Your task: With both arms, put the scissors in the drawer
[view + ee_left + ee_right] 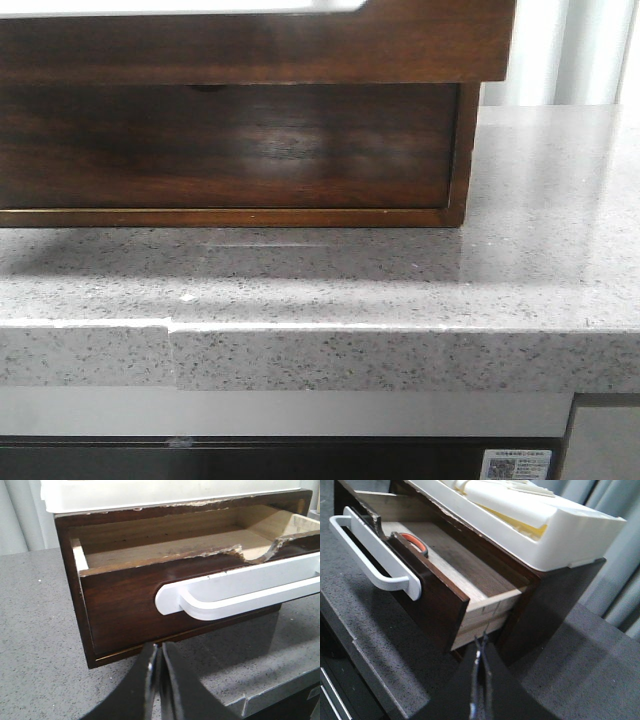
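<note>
Both claws closed and empty, drawer pulled out.
Left claw [159, 652] and right claw [481, 652] hover above the desk [540, 250]; inside the drawer [437, 597], scissors [415, 542] show only an orange handle, axis hidden.

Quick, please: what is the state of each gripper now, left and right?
Left gripper: closed, holding nothing, in front of the open drawer.
Right gripper: closed, holding nothing, beside the drawer's side.

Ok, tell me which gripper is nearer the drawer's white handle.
Left. The left gripper sits just below the handle, before the drawer front; the right gripper is off beside the drawer's side wall.
</note>
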You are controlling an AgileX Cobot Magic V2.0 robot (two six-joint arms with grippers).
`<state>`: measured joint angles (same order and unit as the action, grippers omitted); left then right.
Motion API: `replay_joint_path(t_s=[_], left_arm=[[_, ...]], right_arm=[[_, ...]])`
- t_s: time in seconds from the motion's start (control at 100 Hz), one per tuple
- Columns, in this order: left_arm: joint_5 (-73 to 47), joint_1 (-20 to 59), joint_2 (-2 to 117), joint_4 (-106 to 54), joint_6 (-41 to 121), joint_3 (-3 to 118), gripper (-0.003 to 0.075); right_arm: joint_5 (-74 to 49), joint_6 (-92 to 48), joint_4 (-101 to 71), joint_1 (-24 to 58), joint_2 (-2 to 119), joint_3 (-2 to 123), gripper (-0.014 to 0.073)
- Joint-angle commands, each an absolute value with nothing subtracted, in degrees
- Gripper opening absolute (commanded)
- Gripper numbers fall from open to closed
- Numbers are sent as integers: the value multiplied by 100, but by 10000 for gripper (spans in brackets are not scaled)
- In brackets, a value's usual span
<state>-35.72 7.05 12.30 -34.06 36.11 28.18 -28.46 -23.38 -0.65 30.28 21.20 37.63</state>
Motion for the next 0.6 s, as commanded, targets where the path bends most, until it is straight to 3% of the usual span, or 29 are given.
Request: replay_joint_path(t_s=[0.0, 0.2, 0.59], left_arm=[[-3190, 713, 1307, -3548, 3574, 2955, -19], [-3190, 713, 1307, -3560, 3574, 2955, -19], [-3190, 713, 1307, -3560, 3574, 2955, -19]], right_arm=[[-2298, -2118, -58, 2818, 1680, 3542, -50], [-2399, -2116, -58, 2752, 1069, 3315, -50], [-2384, -2116, -58, 2752, 1037, 3315, -50]])
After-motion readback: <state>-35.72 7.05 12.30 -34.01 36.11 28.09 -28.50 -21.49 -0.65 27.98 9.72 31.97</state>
